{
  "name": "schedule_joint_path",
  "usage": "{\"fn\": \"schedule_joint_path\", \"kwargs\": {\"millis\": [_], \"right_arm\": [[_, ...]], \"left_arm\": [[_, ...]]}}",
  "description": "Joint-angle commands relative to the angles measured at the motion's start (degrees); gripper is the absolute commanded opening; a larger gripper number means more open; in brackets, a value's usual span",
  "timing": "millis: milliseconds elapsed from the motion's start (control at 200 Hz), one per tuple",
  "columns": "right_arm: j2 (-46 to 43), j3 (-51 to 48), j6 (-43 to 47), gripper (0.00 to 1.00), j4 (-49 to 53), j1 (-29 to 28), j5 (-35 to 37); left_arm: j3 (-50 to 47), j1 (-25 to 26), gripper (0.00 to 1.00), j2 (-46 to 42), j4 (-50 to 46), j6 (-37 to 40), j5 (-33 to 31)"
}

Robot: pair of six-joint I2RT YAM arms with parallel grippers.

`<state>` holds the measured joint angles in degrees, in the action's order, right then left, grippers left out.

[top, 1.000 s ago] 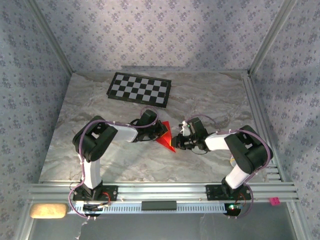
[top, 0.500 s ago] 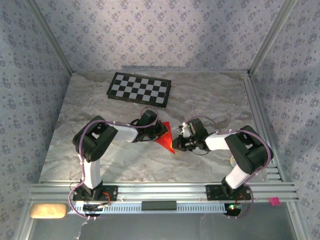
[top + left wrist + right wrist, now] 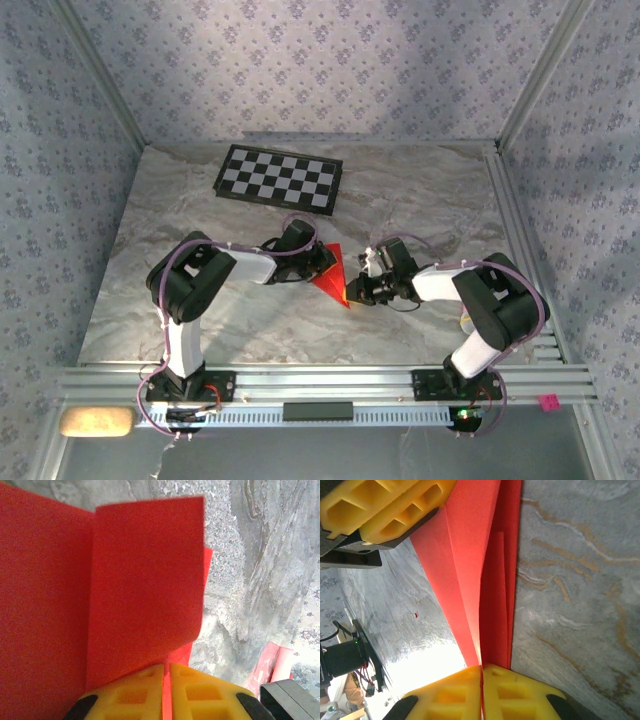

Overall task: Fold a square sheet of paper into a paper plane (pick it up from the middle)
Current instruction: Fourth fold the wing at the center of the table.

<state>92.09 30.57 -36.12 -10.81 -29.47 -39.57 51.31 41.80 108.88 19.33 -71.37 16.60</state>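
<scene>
My left hand and right hand each clamp the creased red paper (thin, matte, pointed); the worktop is marbled grey.

Even bright light, wrist close-ups sharp

1. You see the paper near the middle of the table.
2. The left gripper sits at its left side, and the right gripper at its right.
3. The checkerboard lies behind them, well apart.
</scene>
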Motion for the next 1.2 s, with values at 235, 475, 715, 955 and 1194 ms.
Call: {"fn": "schedule_joint_path", "kwargs": {"millis": [235,475,715,955,1194], "right_arm": [[-0.1,-2.2,2.7,0.07,6.8,0.6,-2.9],[-2.2,-1.9,5.1,0.12,10.5,0.9,-2.9],[-1.6,-1.7,6.8,0.12,14.0,0.9,0.8],[-3.6,-0.3,7.5,0.14,16.0,0.1,2.2],[-5.4,1.5,8.2,0.18,17.7,-1.2,6.6]], "left_arm": [[0.7,0.1,0.13,2.1,-2.5,1.2,-1.0],[0.7,0.0,0.13,2.3,-2.5,1.1,-0.9],[0.6,0.1,0.13,2.4,-2.2,1.0,-0.8],[0.5,0.1,0.13,2.4,-2.1,1.0,-0.9],[0.5,0.2,0.13,2.5,-2.0,1.0,-0.8]]}}
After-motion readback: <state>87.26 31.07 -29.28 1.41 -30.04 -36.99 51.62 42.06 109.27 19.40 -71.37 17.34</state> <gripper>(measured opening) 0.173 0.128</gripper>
